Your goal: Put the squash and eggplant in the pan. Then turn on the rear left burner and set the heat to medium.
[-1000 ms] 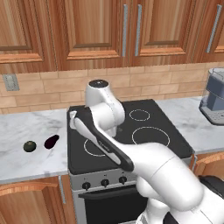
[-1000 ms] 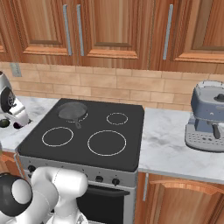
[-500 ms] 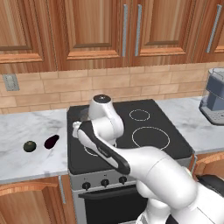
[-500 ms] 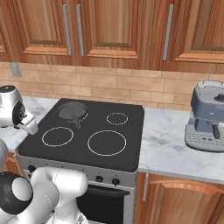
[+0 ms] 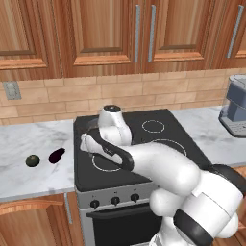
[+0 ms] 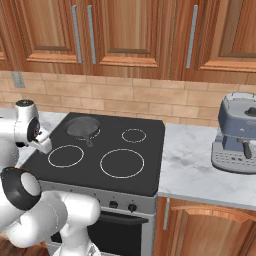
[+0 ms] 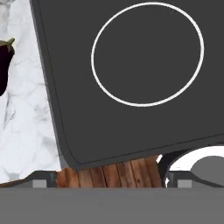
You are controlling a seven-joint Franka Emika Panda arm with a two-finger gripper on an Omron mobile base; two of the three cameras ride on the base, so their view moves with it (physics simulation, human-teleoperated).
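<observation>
The squash [image 5: 32, 160], a small dark green ball, lies on the marble counter left of the cooktop. The dark purple eggplant [image 5: 56, 154] lies just right of it and shows at the left edge of the hand view [image 7: 4, 64]. The pan [image 6: 82, 126] sits on the rear left burner [image 6: 95, 134], handle pointing to the front. In the left base view my arm hides the pan. My gripper [image 5: 86, 143] hangs open and empty over the cooktop's front left part, right of the eggplant and apart from it.
The front left burner ring [image 7: 147, 53] lies under the hand. Stove knobs [image 6: 122, 206] line the front panel. A coffee machine [image 6: 237, 135] stands on the right counter. Wooden cabinets hang above the brick backsplash.
The arm has come down and forward over the left side of the cooktop. The jaws stay open, and the vegetables and pan have not moved.
</observation>
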